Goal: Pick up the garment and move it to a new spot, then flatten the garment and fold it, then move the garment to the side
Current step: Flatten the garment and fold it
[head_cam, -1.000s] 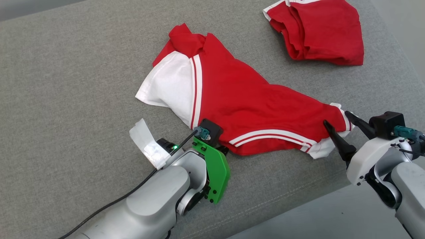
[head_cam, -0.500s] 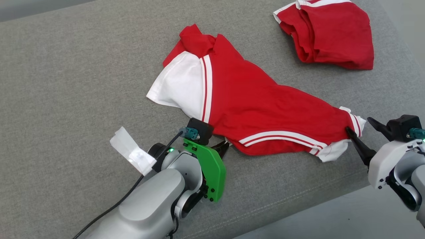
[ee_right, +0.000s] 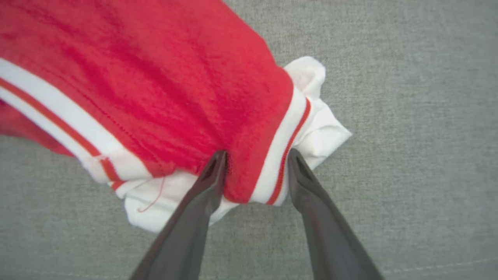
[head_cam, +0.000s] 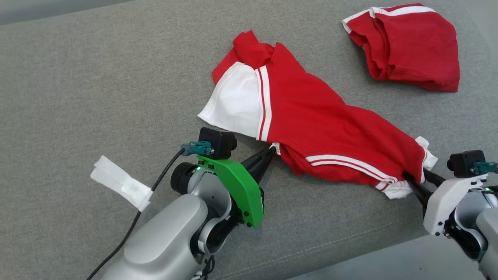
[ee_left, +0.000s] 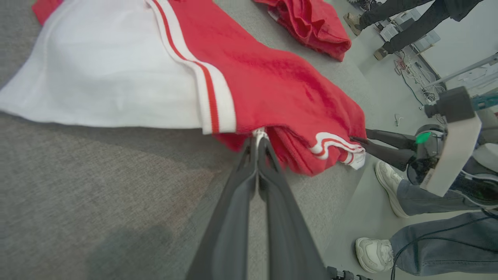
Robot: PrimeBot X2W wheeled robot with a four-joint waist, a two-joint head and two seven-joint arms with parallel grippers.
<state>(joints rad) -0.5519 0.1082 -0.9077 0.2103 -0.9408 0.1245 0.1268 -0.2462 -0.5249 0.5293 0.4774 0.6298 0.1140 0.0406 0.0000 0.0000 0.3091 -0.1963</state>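
- The red knit garment with white sleeve panels and striped white trim (head_cam: 311, 120) lies rumpled on the middle and right of the cushion. Its long axis runs diagonally from the far bunched collar to the near right hem corner.
- That hem corner sits close to the cushion's near edge. The striped hem runs leftward from it, roughly along that edge, so each end has an arm at it.
- The left gripper (ee_left: 256, 142) is clenched, fingertips together on a small white tab at the hem's left end. The cloth fans away ahead of it.
- The right gripper (ee_right: 256, 155) has its jaws apart astride the right hem corner. A thick fold of red cloth and white band stands between them, and I judge it not yet pinched.
- The coming move turns on that fold lying straight ahead between the right fingers. Clamping there would let both arms lift the hem taut.
- The fabric looks soft, limp and layered, so it is likely to sag.
- The grey woven upholstered cushion (head_cam: 97, 85) is coarse and seamed near its front edge.
- A second crumpled red garment (head_cam: 412, 42) rests well apart, at the far right corner.
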